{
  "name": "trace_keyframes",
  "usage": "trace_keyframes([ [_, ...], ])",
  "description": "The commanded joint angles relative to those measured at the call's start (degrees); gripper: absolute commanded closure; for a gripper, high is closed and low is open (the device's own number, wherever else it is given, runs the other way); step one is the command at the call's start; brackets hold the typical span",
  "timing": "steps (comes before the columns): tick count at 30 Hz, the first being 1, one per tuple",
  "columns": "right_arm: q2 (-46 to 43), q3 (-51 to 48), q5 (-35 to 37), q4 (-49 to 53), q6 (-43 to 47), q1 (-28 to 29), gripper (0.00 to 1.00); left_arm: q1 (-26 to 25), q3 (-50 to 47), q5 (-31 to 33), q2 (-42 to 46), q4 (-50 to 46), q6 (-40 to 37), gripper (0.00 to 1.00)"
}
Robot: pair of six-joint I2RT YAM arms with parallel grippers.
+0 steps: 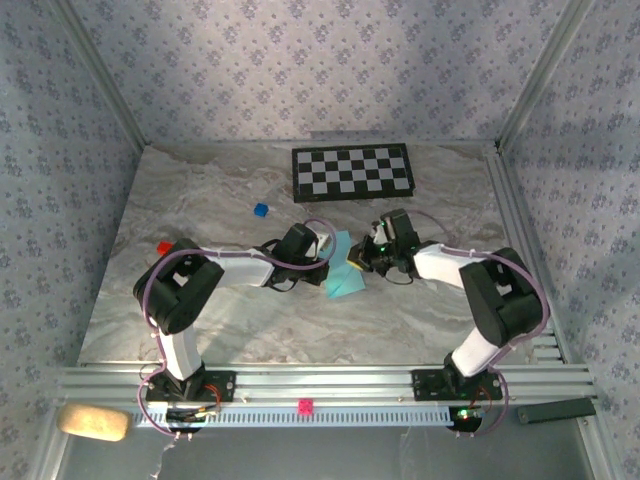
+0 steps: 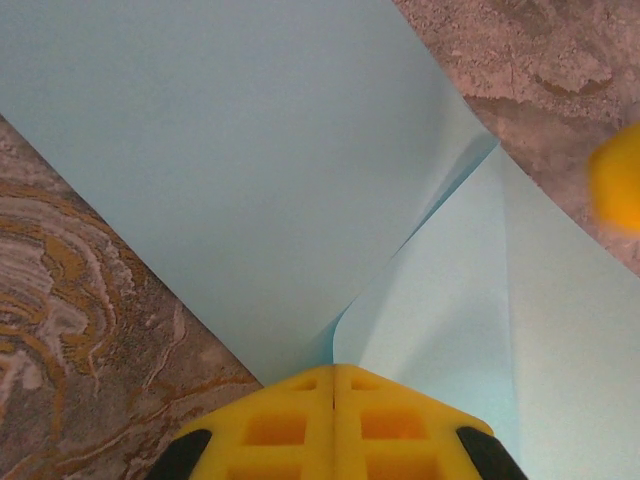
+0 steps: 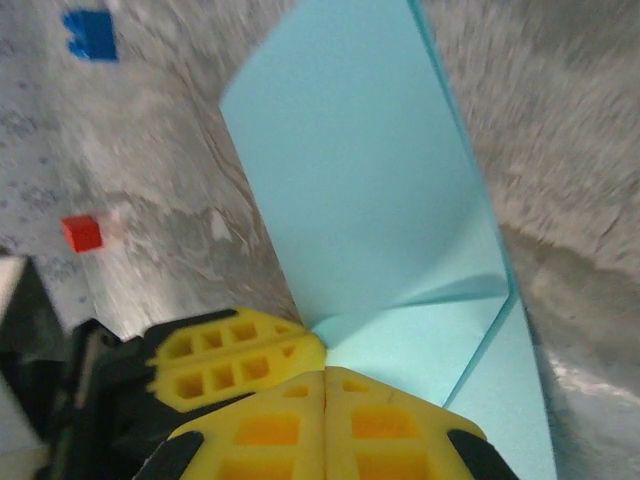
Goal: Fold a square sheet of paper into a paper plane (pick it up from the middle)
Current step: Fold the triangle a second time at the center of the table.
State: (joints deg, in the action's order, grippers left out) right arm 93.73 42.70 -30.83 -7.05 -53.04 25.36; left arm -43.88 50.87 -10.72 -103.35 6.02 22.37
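Item 1. Sheet of paper (image 1: 345, 275): light blue, partly folded, near the middle of the marbled table (image 1: 220, 320), between the two arm tips. One panel stands up off the surface and another lies lower; a crease joins them. Its near corner is hidden behind the fingers in both wrist views, and its outer edges are cut off by the frame there.

Item 2. Left gripper (image 2: 335, 378): yellow jaws pressed together, clamped on the sheet where the crease runs into them. The pinch point itself is covered.

Item 3. Right gripper (image 3: 325, 380): jaws closed tip to tip over the sheet's right side, just beside the left pair. The view is blurred.

Item 4. Checkerboard (image 1: 352, 172): flat at the far side of the table, well apart from the sheet.

Item 5. Blue cube (image 1: 261, 209) and red cube (image 1: 164, 247): small, loose on the table to the left, too small for detail.
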Motion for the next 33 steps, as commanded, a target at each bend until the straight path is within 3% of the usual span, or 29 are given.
trace_keyframes([
  [1, 3.2, 2.5, -2.5, 2.0, 0.9, 2.1, 0.94, 0.3, -0.2, 0.0, -1.9, -5.6, -1.3, 1.0],
  [19, 8.3, -3.8, 1.1, -2.5, -2.9, 2.5, 0.98, 0.3, 0.1, 0.0, -1.8, -5.0, -0.3, 0.98],
  [22, 8.0, -5.1, 1.8, -4.2, -5.2, 3.0, 0.98, 0.4, 1.0, 0.0, -1.2, -5.5, 0.7, 0.93],
  [26, 6.9, -5.9, 4.6, -4.6, -8.4, 4.1, 0.99, 1.2, 2.2, 1.9, 1.0, -7.0, 4.3, 0.8],
  [33, 5.3, -6.6, 8.2, -5.3, -12.4, 5.7, 0.99, 2.2, 1.7, 3.6, 10.6, -9.8, 10.2, 0.73],
])
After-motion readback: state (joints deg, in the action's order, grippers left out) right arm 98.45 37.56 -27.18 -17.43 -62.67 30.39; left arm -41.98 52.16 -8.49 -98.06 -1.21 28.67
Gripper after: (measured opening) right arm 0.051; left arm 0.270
